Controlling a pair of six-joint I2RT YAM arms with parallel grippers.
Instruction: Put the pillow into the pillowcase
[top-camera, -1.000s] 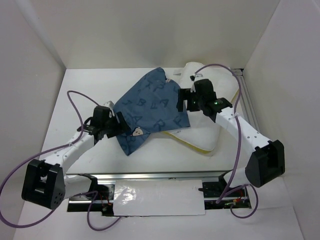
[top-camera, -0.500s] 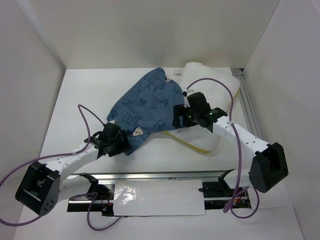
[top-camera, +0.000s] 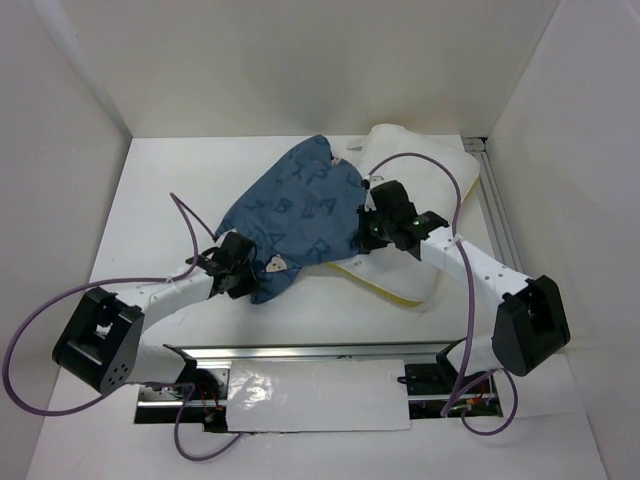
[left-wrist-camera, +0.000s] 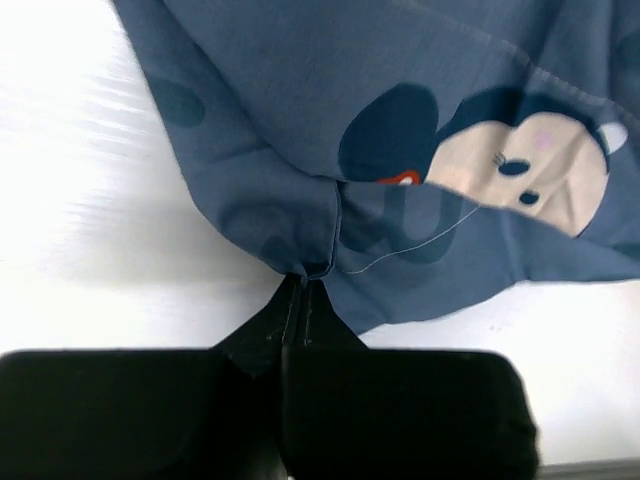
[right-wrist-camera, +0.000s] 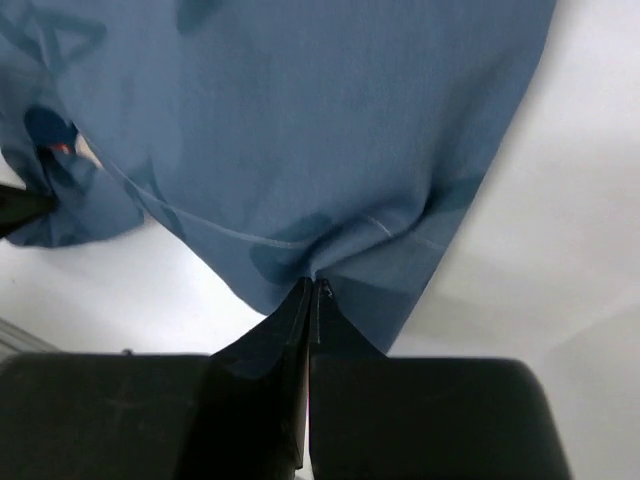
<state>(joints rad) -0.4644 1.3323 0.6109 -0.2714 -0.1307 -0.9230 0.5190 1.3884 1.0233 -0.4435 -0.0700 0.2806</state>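
The blue pillowcase (top-camera: 295, 215) with dark blue letters and a mouse face lies spread across the table's middle, draped over the left part of the cream pillow (top-camera: 415, 215). The pillow's yellow edge band (top-camera: 385, 290) shows at its near side. My left gripper (top-camera: 243, 272) is shut on the pillowcase's near left hem; in the left wrist view the pillowcase (left-wrist-camera: 400, 120) bunches at the left gripper (left-wrist-camera: 304, 280). My right gripper (top-camera: 368, 232) is shut on the pillowcase's right edge, over the pillow; in the right wrist view the pillowcase (right-wrist-camera: 300, 120) puckers at the right gripper (right-wrist-camera: 312, 286).
White walls close in the table at left, back and right. A metal rail (top-camera: 495, 210) runs along the right edge, and a rail with a white plate (top-camera: 310, 395) lies across the near edge between the arm bases. Purple cables (top-camera: 180, 215) loop above both arms.
Both grippers came in from open and shut on the pillowcase's edges. The left arm moved nearer and down to the near hem; the right gripper moved down toward the right edge.
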